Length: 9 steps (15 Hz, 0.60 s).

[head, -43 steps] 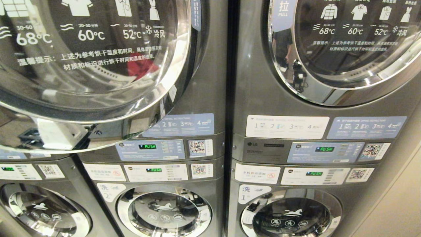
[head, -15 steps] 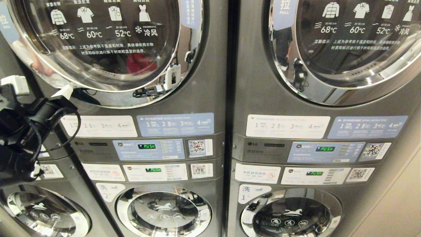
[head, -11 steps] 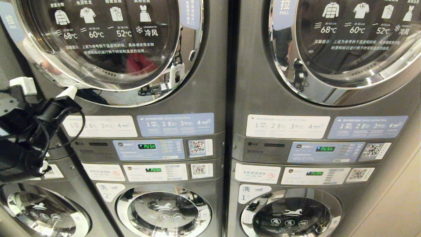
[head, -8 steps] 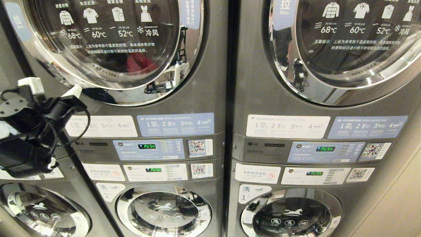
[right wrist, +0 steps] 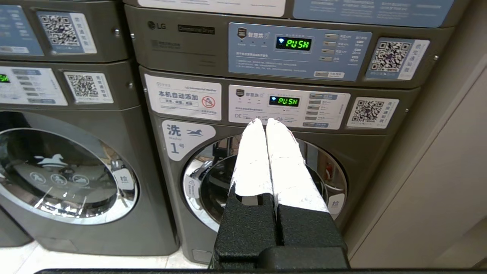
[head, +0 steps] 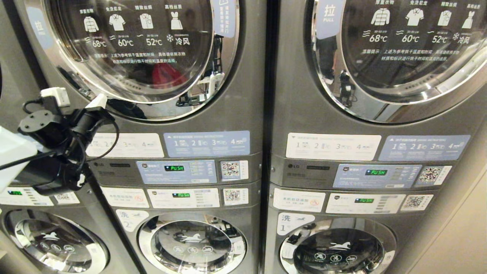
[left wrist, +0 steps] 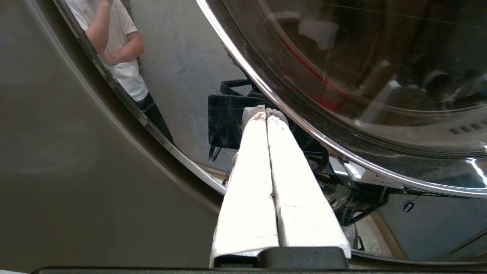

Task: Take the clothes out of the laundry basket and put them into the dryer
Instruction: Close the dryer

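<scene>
The dryer door [head: 129, 49], round with a chrome ring, is the landmark here; it looks almost closed against its grey machine. Behind its glass a red cloth [head: 163, 74] lies low in the drum. The laundry basket is in no view.

The left gripper [left wrist: 265, 114] is at the lower left edge of this door, with its white fingers [left wrist: 251, 182] pressed together and holding nothing. Their tips are very near the chrome ring; I cannot tell if they touch it. In the head view the black left arm [head: 57, 152] with its loose cables stands before the instruction labels [head: 125, 144] below the door and hides part of them. A person in a white shirt is mirrored in the ring.

To the right of the door is a second dryer door [head: 399, 53]. Below it, the right gripper [right wrist: 266, 123] hangs before the washer marked 1 [right wrist: 266, 182], its fingers closed together and empty, well apart from the landmark door.
</scene>
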### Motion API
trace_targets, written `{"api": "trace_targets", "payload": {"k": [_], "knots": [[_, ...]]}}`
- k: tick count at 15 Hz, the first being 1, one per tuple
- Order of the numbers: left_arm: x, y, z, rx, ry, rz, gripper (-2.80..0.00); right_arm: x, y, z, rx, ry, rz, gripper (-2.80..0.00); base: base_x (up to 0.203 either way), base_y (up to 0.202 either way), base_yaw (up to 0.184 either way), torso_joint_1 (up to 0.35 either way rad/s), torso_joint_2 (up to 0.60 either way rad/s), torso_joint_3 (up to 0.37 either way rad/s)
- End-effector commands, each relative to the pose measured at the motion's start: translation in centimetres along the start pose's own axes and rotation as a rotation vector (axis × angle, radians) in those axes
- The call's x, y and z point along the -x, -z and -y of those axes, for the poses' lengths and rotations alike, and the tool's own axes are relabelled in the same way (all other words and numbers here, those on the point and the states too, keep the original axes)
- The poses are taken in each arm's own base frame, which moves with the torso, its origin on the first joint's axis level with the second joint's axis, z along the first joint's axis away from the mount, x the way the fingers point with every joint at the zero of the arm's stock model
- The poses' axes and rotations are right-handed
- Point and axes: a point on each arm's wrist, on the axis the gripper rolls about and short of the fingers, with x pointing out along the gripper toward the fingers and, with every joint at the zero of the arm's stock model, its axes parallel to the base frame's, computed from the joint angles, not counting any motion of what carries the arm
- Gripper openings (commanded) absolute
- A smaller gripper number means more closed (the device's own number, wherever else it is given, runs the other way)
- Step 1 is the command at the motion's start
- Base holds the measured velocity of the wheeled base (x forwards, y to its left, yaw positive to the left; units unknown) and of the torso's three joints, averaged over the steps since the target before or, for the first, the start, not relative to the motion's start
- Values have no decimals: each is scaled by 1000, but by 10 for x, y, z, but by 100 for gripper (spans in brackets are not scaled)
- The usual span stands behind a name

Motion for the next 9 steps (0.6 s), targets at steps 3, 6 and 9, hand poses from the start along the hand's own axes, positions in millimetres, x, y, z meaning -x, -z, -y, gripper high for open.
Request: {"api": "trace_targets", "payload": {"k": [3, 6, 9], "knots": [[-1, -14, 9, -9, 15, 24, -280, 0, 0, 0, -2, -1, -1, -280, 0, 0, 0, 0, 0, 0], [8, -72, 22, -43, 28, 115, -280, 0, 0, 0, -29, -2, 4, -280, 0, 0, 0, 0, 0, 0], [38, -142, 45, -70, 48, 205, -280, 0, 0, 0, -31, -1, 3, -280, 0, 0, 0, 21, 24, -2]]}}
